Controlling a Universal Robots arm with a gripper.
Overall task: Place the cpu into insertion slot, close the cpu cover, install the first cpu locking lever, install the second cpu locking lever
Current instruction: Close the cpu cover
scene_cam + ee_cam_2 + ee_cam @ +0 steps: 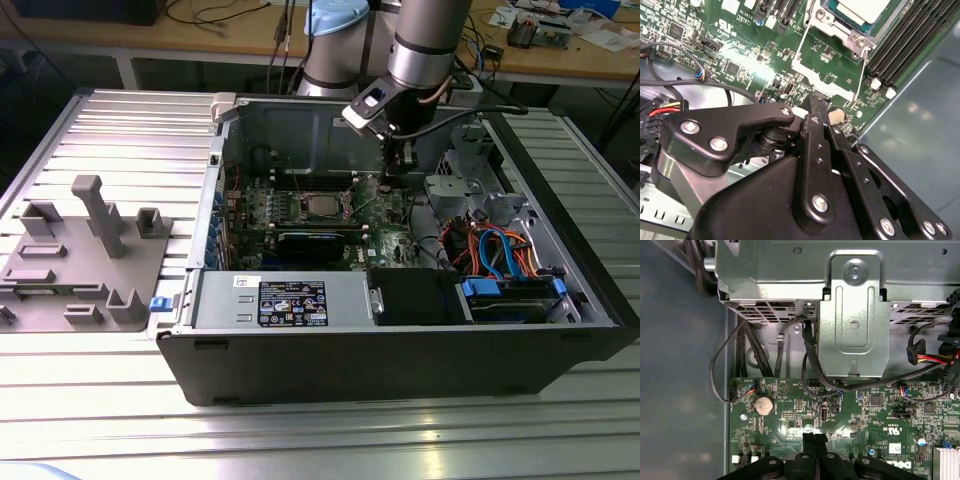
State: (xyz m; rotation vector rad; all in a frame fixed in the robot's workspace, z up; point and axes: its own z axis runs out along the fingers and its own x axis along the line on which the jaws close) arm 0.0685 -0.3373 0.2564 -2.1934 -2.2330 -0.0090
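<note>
Gripper off the socket, empty.
cpu (860, 9) is seated in the insertion slot (818, 15), silver top up. Gripper (815, 107) hangs over the green motherboard (740, 50), apart from the slot and past the ends of the two thin wire levers (798, 47) that run out from it. Fingers are pressed together with nothing between them. Coin cell (836, 116) sits just beside the tips.

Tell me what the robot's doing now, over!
Gripper shut, empty, above motherboard by coin battery. Cpu sitting in insertion slot, apart from gripper. Nothing in the way.
</note>
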